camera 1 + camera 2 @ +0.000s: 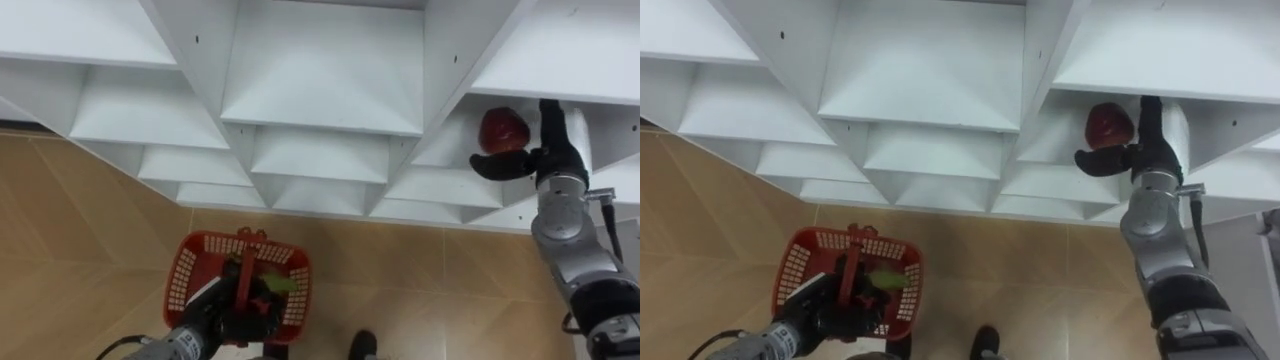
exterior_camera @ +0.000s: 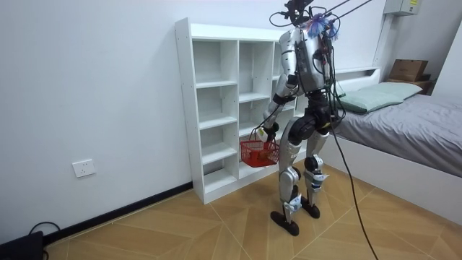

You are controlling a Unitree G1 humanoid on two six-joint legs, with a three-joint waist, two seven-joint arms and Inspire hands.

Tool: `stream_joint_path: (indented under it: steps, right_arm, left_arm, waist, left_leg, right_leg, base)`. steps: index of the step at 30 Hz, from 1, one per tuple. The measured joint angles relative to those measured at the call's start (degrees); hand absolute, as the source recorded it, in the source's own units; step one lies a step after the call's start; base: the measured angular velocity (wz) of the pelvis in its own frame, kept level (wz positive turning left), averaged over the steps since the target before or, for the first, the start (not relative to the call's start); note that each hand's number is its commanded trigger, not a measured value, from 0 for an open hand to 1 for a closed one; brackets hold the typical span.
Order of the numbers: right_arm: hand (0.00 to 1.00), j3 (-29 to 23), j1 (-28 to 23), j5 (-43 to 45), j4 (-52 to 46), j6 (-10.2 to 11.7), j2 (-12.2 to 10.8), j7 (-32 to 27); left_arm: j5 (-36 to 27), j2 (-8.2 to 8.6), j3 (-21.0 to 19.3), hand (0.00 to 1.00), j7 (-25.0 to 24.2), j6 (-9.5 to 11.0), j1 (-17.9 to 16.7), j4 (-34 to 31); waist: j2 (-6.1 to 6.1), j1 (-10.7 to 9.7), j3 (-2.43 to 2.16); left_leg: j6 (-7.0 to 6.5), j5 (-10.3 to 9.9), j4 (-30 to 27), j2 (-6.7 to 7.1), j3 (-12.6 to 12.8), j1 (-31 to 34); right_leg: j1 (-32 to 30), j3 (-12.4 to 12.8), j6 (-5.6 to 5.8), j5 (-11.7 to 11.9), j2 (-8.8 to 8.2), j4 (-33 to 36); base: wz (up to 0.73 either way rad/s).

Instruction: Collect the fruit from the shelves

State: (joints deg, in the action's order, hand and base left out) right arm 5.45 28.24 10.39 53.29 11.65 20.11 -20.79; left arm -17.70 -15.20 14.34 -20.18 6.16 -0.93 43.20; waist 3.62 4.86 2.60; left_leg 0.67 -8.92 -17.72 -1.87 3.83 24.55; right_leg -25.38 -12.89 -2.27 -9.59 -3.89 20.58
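One green item [image 1: 281,284] fills red basket [image 1: 185,270] (left robot hand [image 1: 232,318] gripping).

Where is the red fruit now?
The red fruit sits upper right in the left eye view, in a closet compartment, beside the right hand.

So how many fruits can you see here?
2: an apple on the shelf by the right hand, and what looks like a green fruit in the basket that the left hand holds. More may be hidden there.
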Motion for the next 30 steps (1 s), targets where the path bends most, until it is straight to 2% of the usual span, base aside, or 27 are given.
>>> stream_joint_path:
  steps: [15, 26, 30]
  right_arm:
    - [0.00, 0.0, 1.1, 1.2, -0.1, -1.7, 0.2, -0.7]
    - [0.00, 0.1, 1.1, 1.2, 0.6, -1.8, 0.2, -0.7]
    - [0.00, 1.8, 1.1, 1.1, 0.8, -1.8, 0.2, -0.1]
  left_arm:
    - [2.2, 0.00, 0.1, 1.00, 0.0, -1.3, 1.4, -0.1]
    - [2.2, 0.01, 1.7, 1.00, 1.9, -1.7, 1.5, 0.5]
    - [2.2, 0.00, 2.5, 1.00, 2.3, -2.0, 1.4, 0.8]
  waist:
    - [0.34, 0.1, -0.01]
    - [0.31, 0.2, 0.01]
    - [0.25, 0.2, 0.05]
  left_leg:
    - [-0.09, 0.2, -0.2, 0.09, 0.0, 0.9]
    - [-0.04, 0.4, -0.1, 0.08, -0.1, 0.9]
    - [0.02, 0.5, -0.1, 0.02, -0.1, 0.9]
  right_leg:
    - [-0.9, 0.1, -0.07, 0.1, -0.03, 0.2]
    - [-0.9, 0.1, -0.17, 0.2, -0.01, 0.1]
    - [-0.9, 0.1, -0.23, 0.2, -0.02, 0.1]
  base:
    - [0.00]
    - [0.00]
    - [0.00]
